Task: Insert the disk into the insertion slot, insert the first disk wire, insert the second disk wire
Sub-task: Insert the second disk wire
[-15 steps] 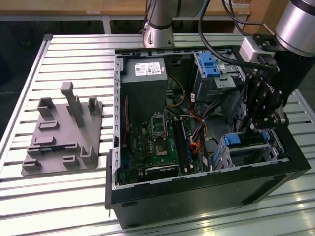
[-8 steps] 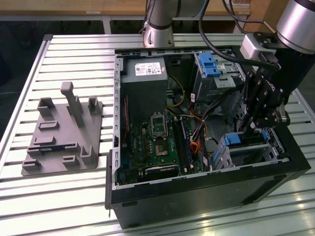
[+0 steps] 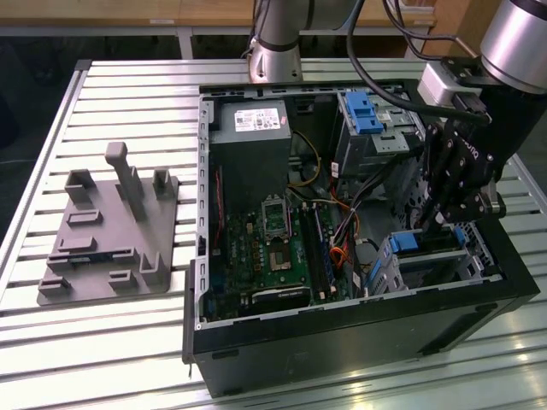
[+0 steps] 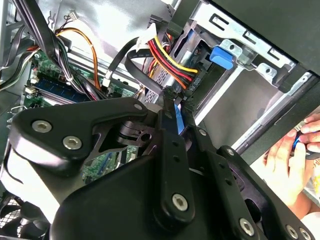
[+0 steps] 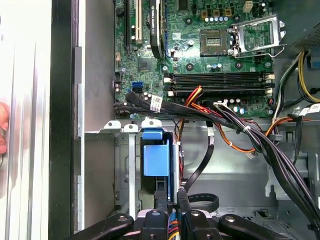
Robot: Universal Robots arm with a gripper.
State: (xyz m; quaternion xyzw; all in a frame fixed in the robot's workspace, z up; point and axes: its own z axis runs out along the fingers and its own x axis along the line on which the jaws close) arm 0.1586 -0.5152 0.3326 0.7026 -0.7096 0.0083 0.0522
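ribbed aluminium slats make up the work table [image 3: 128, 342], and on it lies an open black desktop computer case [image 3: 342, 342] with a green motherboard [image 3: 265, 248] on its floor and a grey moulded fixture plate [image 3: 111, 231] on the slats at the exterior view's left.

the disk [image 5: 156, 157], flat and framed in a bright blue plastic carrier, sits down in the insertion slot [image 5: 125, 165], a low grey perforated metal cage at the near corner of the case on the exterior view's right. it looks rigid and fairly dense, with smooth metal faces that would slip; the blue frame edges seem the safer place to press or grip. the wires are another matter: a red, yellow and black power bundle [image 4: 172, 62] and a flat black ribbon cable [image 4: 142, 72] look limp and springy, best taken at the hard plug, not the cord.

the black two-finger gripper [image 5: 170, 197] reaches steeply down from above the slot, its fingers nearly closed, pinching the disk in its blue carrier.

a person's hand [image 4: 290, 165] rests outside the case wall.
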